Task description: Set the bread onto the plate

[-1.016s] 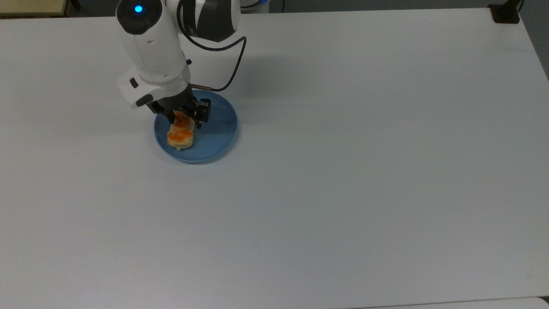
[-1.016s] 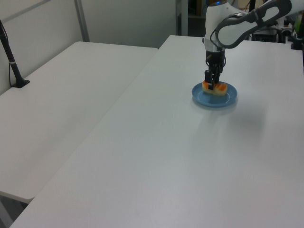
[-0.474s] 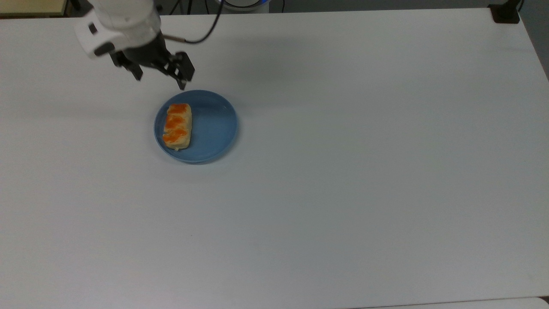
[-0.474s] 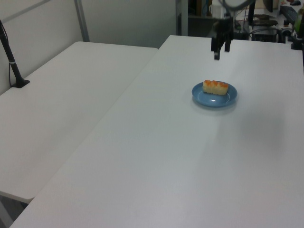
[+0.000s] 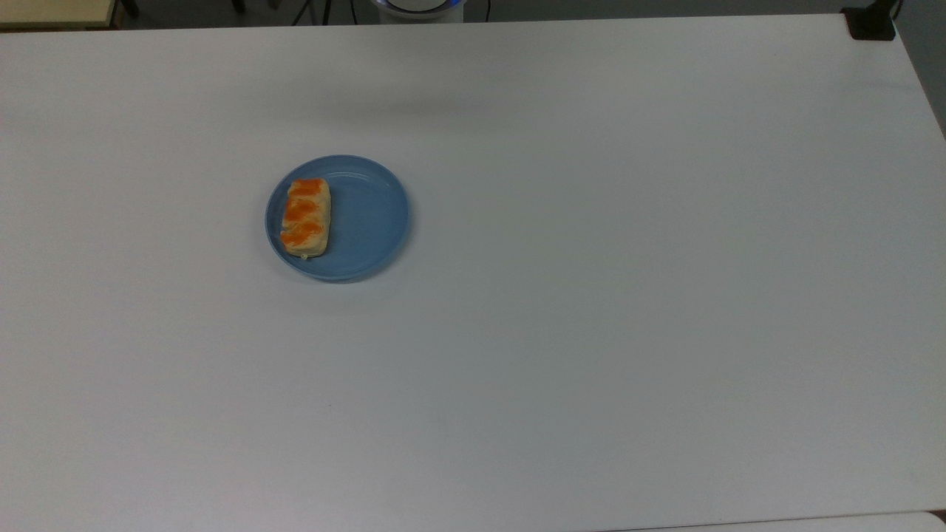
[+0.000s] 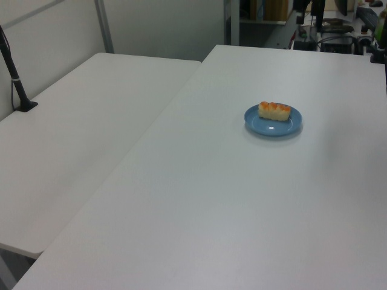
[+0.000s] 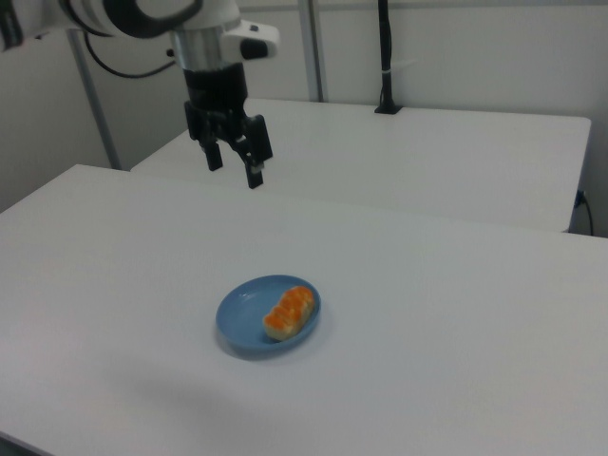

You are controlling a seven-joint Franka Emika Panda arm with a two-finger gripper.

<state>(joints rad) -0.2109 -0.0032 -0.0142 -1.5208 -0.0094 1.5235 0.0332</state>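
Counter: a broad white counter (image 5: pixel 591 295) carries the plate; its surface around the plate is plain white on every side.
Second table: in the left view a second white table (image 6: pixel 78 139) adjoins the counter on the left view's left, with a black post (image 6: pixel 13 69) standing on its far corner.
Top view corner: a black clamp-like block (image 5: pixel 870 22) sits at the counter's far right corner in the top view.
Plate: the blue plate (image 5: pixel 369 222) lies flat on the counter, in the top view's left half; also seen in the left view (image 6: pixel 275 127) and the right view (image 7: pixel 242 318).
Bread: the bread (image 5: pixel 306 216) lies on the plate, toward the top view's left side of it, its long axis running near to far in the top view; its orange patches face up. In the right view the bread (image 7: pixel 289 313) lies toward the right view's right side of the plate.
End effector: the end effector (image 7: pixel 233 163) hangs in the air, fingers pointing down and spread apart, holding nothing.
Bread and end effector: in the right view the end effector is well apart from the bread, raised above the counter and up and toward the right view's left of the plate, with open counter between them.
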